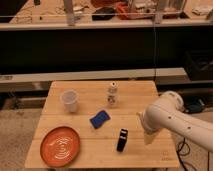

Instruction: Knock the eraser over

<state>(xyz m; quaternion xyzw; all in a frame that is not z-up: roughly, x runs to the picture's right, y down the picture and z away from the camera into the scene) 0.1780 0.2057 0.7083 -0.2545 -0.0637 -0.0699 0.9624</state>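
The eraser (122,139) is a small black block standing upright, leaning slightly, on the wooden table (90,157) near its front middle. My gripper (148,137) hangs below the white arm (167,116) at the table's right side. It is just right of the eraser, a short gap apart and higher up. It holds nothing that I can see.
A flat blue pad (99,119) lies left of and behind the eraser. An orange plate (60,145) sits at the front left. A white cup (69,100) and a small bottle (113,94) stand further back. Shelving rises behind the table.
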